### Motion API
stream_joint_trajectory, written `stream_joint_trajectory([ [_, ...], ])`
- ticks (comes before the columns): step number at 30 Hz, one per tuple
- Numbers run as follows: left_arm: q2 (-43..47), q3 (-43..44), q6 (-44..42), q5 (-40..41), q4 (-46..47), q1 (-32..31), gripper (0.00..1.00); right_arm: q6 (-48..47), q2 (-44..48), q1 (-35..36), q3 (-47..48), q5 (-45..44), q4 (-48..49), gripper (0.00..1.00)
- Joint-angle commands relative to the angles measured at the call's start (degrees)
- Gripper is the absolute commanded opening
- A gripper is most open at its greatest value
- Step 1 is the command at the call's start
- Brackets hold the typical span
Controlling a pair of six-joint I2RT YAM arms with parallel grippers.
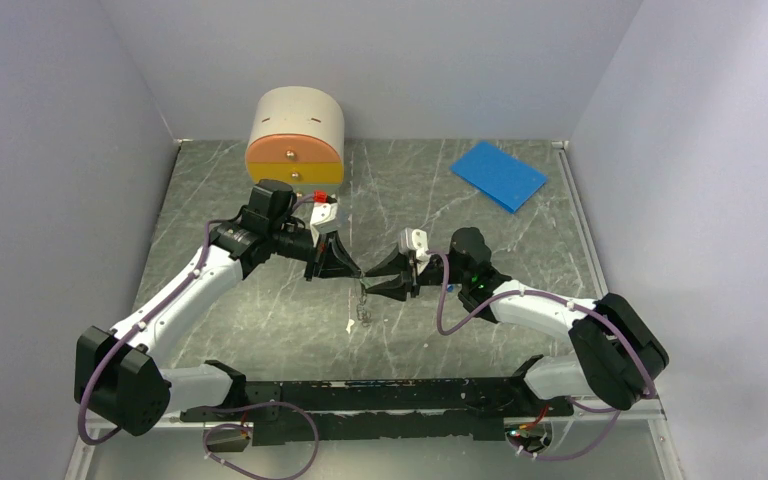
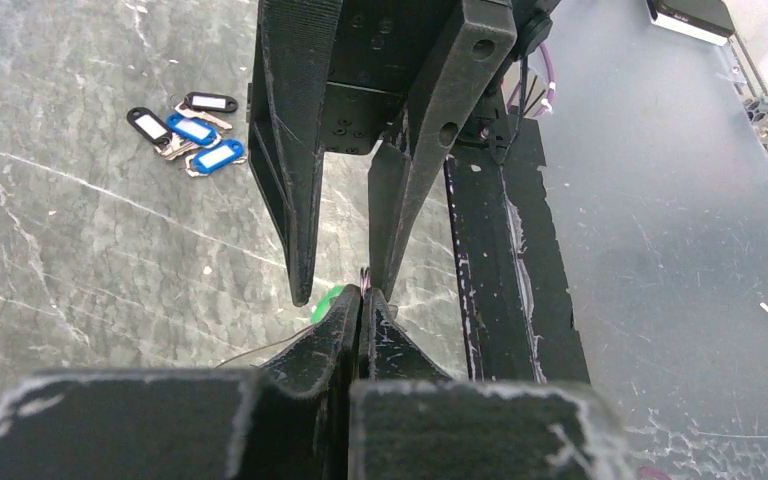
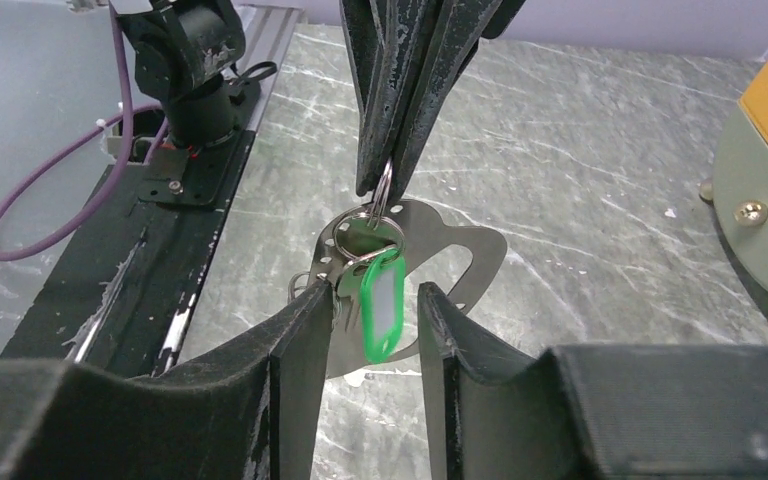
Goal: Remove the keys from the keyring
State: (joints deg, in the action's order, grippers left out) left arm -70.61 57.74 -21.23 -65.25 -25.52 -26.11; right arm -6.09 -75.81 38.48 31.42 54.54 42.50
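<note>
Right gripper (image 3: 372,300) is spread around the keys (image 3: 381,312); the keyring (image 3: 480,235), pinched by left gripper (image 3: 381,186) closed tips, could be tugged free.

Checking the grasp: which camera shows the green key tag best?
Right wrist: the green key tag hangs whole from the keyring inside the open right tool. Left wrist shows a green sliver; top external, nothing clear.

No readable text, label, brand, number or sign on anything in view.
</note>
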Motion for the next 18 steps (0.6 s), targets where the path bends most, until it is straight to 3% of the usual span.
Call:
stream_joint_trajectory([
  [1, 0.45, 0.63, 0.56, -1.41, 1.91, -0.35, 0.03, 0.07, -0.05, 0.68, 1.76, 1.74, 1.48, 0.42],
  [9, 0.21, 0.34, 1.16, -1.75, 2.74, -0.59, 0.02, 2.13, -0.47, 1.37, 1.24, -1.28, 4.4, 0.41],
  [18, 0.1, 0.45, 1.06, -1.9, 2.6, -1.05, 0.03, 3.58, -1.01, 1.46, 0.77, -3.93, 6.1, 0.28],
])
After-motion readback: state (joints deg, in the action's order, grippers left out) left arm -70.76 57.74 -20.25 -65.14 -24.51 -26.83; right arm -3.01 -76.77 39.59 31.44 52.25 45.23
